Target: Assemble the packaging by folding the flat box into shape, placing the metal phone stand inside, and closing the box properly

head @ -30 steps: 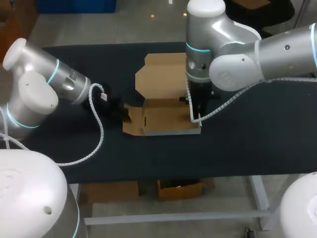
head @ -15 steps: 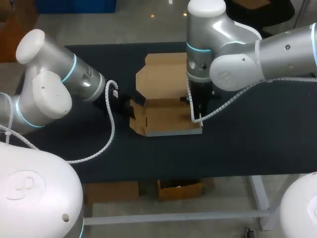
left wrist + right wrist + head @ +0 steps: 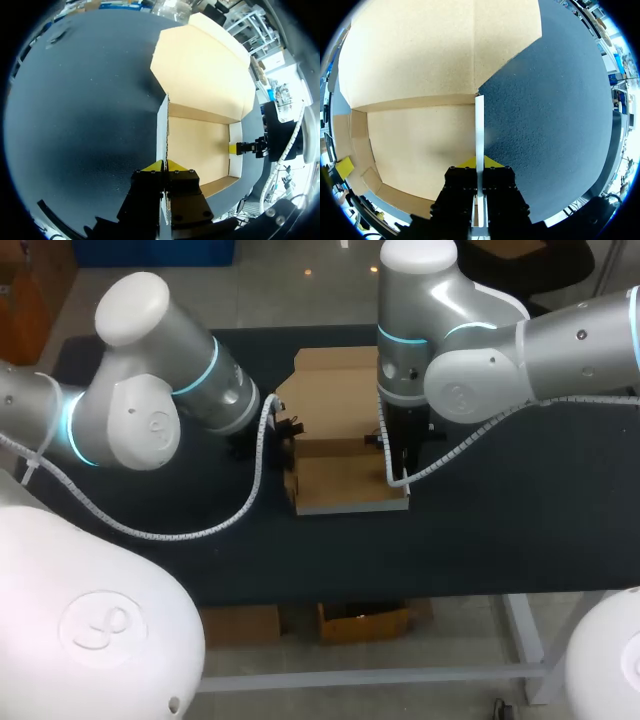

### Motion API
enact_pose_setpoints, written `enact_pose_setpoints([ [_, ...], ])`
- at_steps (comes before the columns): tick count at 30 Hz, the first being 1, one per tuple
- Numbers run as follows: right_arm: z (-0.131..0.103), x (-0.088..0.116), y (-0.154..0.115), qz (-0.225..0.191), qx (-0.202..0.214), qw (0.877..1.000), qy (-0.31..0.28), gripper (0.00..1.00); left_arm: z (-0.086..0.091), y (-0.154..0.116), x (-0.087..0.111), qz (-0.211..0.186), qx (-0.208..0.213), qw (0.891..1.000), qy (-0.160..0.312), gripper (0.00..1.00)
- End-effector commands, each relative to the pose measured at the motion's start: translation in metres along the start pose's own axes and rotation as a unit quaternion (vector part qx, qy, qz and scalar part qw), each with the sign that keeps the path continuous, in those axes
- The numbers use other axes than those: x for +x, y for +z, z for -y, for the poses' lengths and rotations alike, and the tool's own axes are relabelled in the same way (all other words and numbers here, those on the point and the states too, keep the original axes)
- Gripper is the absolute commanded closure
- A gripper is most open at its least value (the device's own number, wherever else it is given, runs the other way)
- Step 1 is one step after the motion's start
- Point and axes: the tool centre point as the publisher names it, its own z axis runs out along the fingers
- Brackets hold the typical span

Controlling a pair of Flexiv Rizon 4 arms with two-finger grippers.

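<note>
Left gripper and right gripper each pinch a side wall of the box (mid-table). I'd hold both walls square and upright, squeezing evenly.

The left arm and right arm are thick, rounded tubes in silver-grey and white, with thin glowing cyan rings at the joints. A white spiral-wrapped cable trails loosely from each. The left tool and right tool are black blocks with small round screws and two bright yellow tips.

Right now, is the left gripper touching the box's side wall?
Touching. The left wrist view shows the left gripper pinching the side wall between its yellow tips.
</note>
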Motion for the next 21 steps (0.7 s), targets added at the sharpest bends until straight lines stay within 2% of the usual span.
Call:
enact_pose_setpoints([
  [1,0.001,0.004,0.0,0.0,0.0,1.0,0.0,1.0,-0.003,0.017,0.009,0.148,0.008,0.989,-0.002,1.0],
  [8,0.001,0.004,0.0,0.0,0.0,1.0,0.0,1.0,-0.004,0.016,0.011,0.17,0.011,0.985,-0.004,1.0],
  [15,0.001,0.004,0.0,0.0,0.0,1.0,0.0,1.0,-0.006,0.004,0.005,0.173,0.023,0.985,-0.012,0.71],
  [21,0.001,0.004,0.0,0.0,0.0,1.0,0.0,1.0,-0.005,-0.006,-0.004,0.174,0.032,0.984,-0.023,0.64],
])
